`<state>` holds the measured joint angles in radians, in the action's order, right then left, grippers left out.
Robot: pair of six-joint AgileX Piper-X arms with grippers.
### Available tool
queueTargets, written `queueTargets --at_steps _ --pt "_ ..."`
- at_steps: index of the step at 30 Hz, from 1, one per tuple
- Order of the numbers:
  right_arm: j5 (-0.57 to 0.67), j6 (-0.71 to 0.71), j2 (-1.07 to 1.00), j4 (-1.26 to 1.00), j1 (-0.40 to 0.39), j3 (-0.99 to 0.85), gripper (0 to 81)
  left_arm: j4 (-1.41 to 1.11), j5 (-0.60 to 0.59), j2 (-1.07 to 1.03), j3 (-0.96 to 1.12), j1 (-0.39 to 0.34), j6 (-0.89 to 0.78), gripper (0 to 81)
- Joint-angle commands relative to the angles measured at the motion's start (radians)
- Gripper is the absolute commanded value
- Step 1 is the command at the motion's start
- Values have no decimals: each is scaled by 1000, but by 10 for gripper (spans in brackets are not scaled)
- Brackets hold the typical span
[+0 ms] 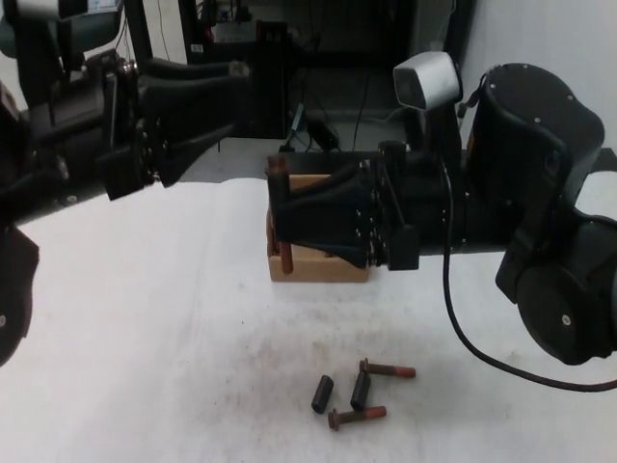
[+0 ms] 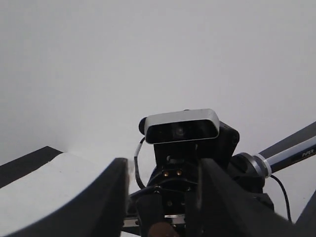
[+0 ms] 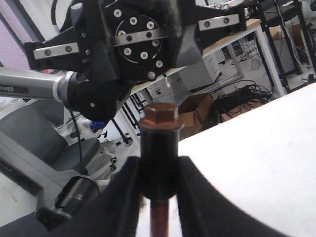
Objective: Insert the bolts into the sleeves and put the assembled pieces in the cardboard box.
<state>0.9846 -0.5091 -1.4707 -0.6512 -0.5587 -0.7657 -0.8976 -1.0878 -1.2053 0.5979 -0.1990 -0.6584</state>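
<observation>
Right hand (image 3: 158, 183) clamped on upright sleeve (image 3: 158, 154), bolt (image 3: 159, 116) passing through it

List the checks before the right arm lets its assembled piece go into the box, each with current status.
1. Bolt seated through sleeve: ok.
2. Right gripper shut on sleeve: ok.
3. Piece above the cardboard box opening: cannot tell, the arm hides it.
4. Left gripper open, away from the box: ok.
5. Loose bolts and loose sleeves on the bench, apart from the box: ok.
</observation>
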Motion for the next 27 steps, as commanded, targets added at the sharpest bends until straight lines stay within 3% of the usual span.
queueTargets --at_steps 1,4,11,18,27 --pt "-57 7 12 12 12 -12 8 -12 25 2 11 21 -8 314" --pt "-172 19 12 127 34 -21 8 -12 37 2 11 71 25 5" --pt "-494 163 9 603 96 -163 8 29 36 2 11 129 -1 3" --pt "-658 296 -100 1012 134 -457 8 197 36 20 -17 126 -5 3" --pt "-681 307 -387 1310 141 -840 8 366 36 153 -83 126 -8 3"
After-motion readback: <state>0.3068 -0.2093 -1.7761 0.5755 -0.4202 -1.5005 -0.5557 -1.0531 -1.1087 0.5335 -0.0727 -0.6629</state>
